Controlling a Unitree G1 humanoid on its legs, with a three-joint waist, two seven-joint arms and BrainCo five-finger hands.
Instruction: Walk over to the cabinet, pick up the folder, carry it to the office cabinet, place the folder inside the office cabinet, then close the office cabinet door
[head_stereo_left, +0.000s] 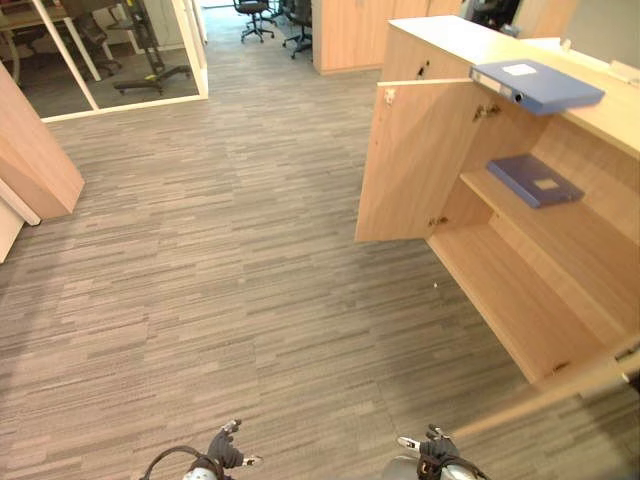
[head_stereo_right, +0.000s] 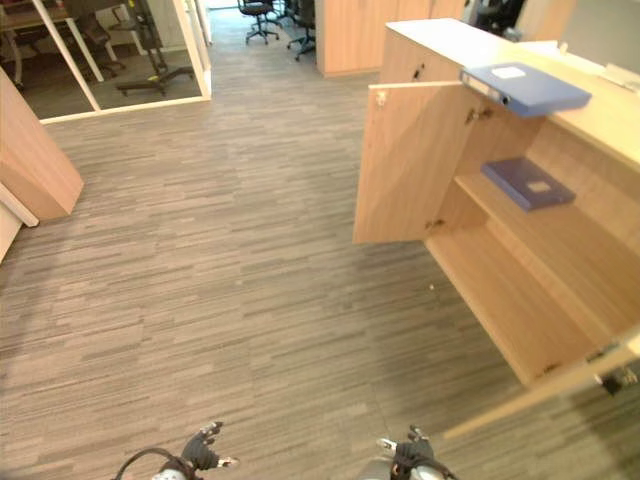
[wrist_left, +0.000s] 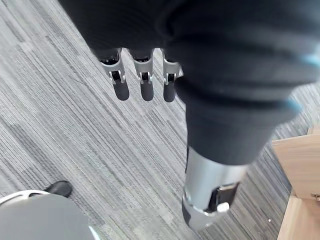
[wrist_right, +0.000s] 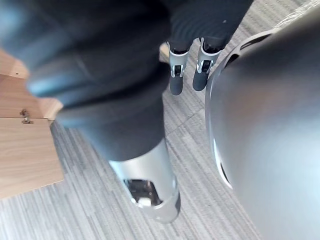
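Note:
A blue folder (head_stereo_left: 537, 84) lies on top of the light wood office cabinet (head_stereo_left: 520, 290) at the right. A second, darker blue folder (head_stereo_left: 535, 179) rests flat on the cabinet's middle shelf. Both cabinet doors stand open: the far door (head_stereo_left: 410, 165) swings out toward the floor area, and the near door's edge (head_stereo_left: 560, 395) shows at the lower right. My left hand (head_stereo_left: 225, 448) and right hand (head_stereo_left: 432, 447) hang low at the bottom edge, well short of the cabinet. The left hand's fingers (wrist_left: 142, 85) and the right hand's fingers (wrist_right: 190, 75) are straight and hold nothing.
Grey striped carpet (head_stereo_left: 230, 280) stretches between me and the cabinet. A wooden panel (head_stereo_left: 35, 165) stands at the left. A glass-walled room (head_stereo_left: 120, 50) and office chairs (head_stereo_left: 255, 15) lie at the far end, beside another wooden unit (head_stereo_left: 350, 35).

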